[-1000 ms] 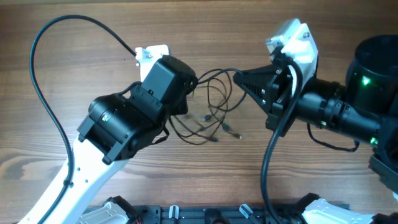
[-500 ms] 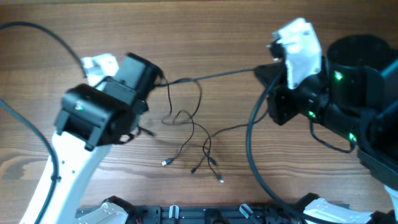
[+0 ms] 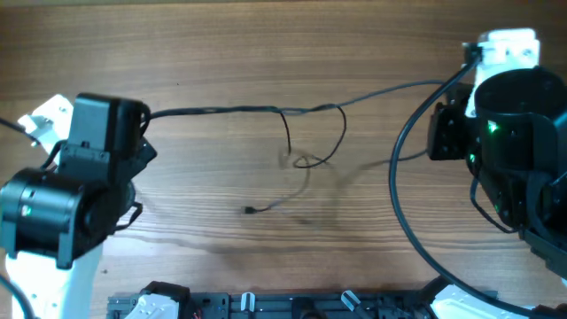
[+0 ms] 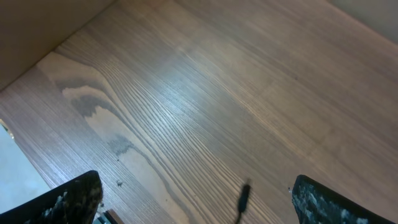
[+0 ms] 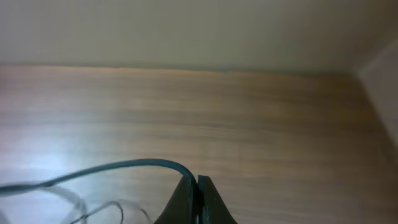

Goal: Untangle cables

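Observation:
A thin black cable (image 3: 230,110) stretches across the table from my left gripper (image 3: 142,133) to my right gripper (image 3: 440,120). Near the middle it forms small loops (image 3: 312,142) with a second thin cable, whose plug end (image 3: 251,210) lies loose on the wood. In the left wrist view my left gripper (image 4: 196,186) stands wide open, and a blurred black plug end (image 4: 244,196) shows between the fingers, touching neither. In the right wrist view my right gripper (image 5: 196,183) is shut on the cable (image 5: 124,167), which runs off to the left.
The thick black arm wire (image 3: 399,186) curves down beside the right arm. A black rail (image 3: 266,306) lines the table's front edge. In the left wrist view the table's edge (image 4: 25,149) is close on the left.
Both arms pulled apart, left arm leftward and right arm rightward, stretching one cable nearly straight and thinning the tangle. My left gripper opened and let go of the cable end.

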You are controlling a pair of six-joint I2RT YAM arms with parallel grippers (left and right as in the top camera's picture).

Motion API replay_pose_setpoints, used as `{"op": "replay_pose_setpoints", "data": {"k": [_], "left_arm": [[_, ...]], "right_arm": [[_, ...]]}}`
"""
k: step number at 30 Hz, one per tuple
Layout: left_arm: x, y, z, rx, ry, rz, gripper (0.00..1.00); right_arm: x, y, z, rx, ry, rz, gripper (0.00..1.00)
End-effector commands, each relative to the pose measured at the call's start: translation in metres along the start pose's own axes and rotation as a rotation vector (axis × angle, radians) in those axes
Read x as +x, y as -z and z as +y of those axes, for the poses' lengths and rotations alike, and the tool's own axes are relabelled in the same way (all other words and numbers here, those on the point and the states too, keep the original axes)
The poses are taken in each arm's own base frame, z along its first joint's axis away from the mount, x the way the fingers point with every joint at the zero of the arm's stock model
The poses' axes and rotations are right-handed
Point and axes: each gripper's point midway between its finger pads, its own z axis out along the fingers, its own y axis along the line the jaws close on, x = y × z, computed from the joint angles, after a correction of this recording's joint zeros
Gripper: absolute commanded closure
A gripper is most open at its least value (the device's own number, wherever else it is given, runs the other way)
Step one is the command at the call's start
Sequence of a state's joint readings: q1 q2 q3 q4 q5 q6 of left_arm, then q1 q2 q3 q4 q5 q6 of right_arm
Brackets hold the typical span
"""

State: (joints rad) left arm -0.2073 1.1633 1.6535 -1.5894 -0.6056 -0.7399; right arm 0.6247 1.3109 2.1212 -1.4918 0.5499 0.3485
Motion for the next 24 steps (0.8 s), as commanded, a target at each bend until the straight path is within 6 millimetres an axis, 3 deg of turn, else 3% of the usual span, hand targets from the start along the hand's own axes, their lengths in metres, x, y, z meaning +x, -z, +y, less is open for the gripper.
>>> {"op": "replay_pose_setpoints", "data": {"k": [1, 10, 13, 15, 18, 19, 21, 24], "left_arm": [[-0.005, 0.002, 0.012, -0.017, 0.069, -0.025, 0.0], [-0.007, 0.0, 0.017, -0.034, 0.093, -0.027, 0.0], [-0.006, 0.0, 0.016, -0.026, 0.097, -0.02, 0.0], [-0.003, 0.0, 0.01, 0.003, 0.099, 0.002, 0.0], [0.001, 0.0, 0.0, 0.054, 0.051, 0.032, 0.0], [0.006, 0.002, -0.017, 0.15, -0.045, 0.07, 0.0], [0.016, 0.009, -0.044, 0.31, -0.193, 0.119, 0.0], [0.048, 0.041, -0.093, 0.693, -0.511, 0.205, 0.0]], "right_arm": [[-0.012, 0.022, -0.043, 0.16, -0.112, -0.105, 0.96], [-0.014, 0.054, -0.085, 0.27, -0.205, -0.207, 0.95], [-0.014, 0.058, -0.087, 0.259, -0.274, -0.223, 0.96], [-0.016, 0.054, -0.077, 0.211, -0.307, -0.219, 0.96], [-0.025, 0.041, -0.042, 0.057, -0.274, -0.191, 0.95], [-0.033, 0.033, -0.006, -0.097, -0.188, -0.169, 0.95], [-0.038, 0.029, 0.037, -0.283, -0.066, -0.151, 0.96], [-0.032, 0.033, 0.125, -0.703, 0.174, -0.105, 0.95]]}}
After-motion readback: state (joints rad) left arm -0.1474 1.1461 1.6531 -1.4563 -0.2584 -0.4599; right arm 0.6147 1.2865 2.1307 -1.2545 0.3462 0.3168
